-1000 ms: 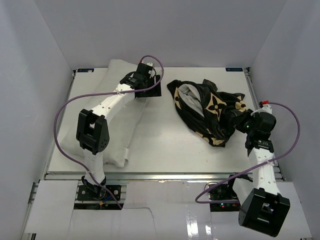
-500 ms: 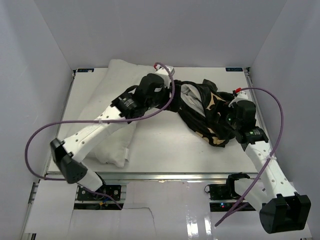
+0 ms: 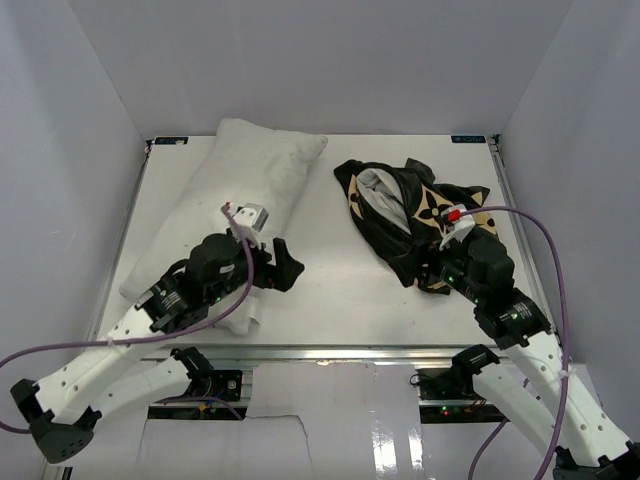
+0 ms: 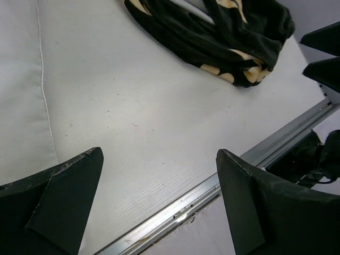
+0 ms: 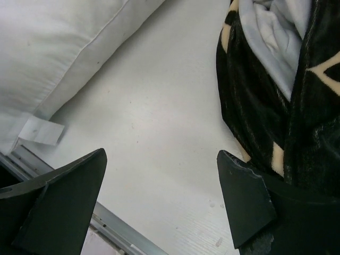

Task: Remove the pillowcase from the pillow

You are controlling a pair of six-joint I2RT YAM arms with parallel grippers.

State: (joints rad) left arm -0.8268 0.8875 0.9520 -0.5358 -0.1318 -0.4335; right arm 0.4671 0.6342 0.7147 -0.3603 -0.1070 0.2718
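The plain white pillow [image 3: 235, 195] lies diagonally on the left of the table, bare of its cover. The black pillowcase [image 3: 410, 215] with tan motifs sits crumpled at the right, its pale grey inner side showing. My left gripper [image 3: 285, 268] hovers open just right of the pillow's near end, nothing between its fingers. In the left wrist view it [image 4: 159, 159] frames bare table, with the pillow [image 4: 21, 95] to the left and the pillowcase [image 4: 212, 32] ahead. My right gripper [image 3: 432, 275] stands open and empty at the pillowcase's near edge [image 5: 287, 90]; the pillow [image 5: 53, 48] and its tag [image 5: 41, 131] show left.
The table's metal front rail [image 4: 212, 196] runs close under both grippers. White walls enclose the table on the left, back and right. Purple cables loop from both arms. Bare tabletop [image 3: 340, 270] separates pillow and pillowcase.
Both arms have pulled back toward the near edge. The left gripper left the pillow's far end. The right gripper opened and came away from the pillowcase, which stays crumpled.
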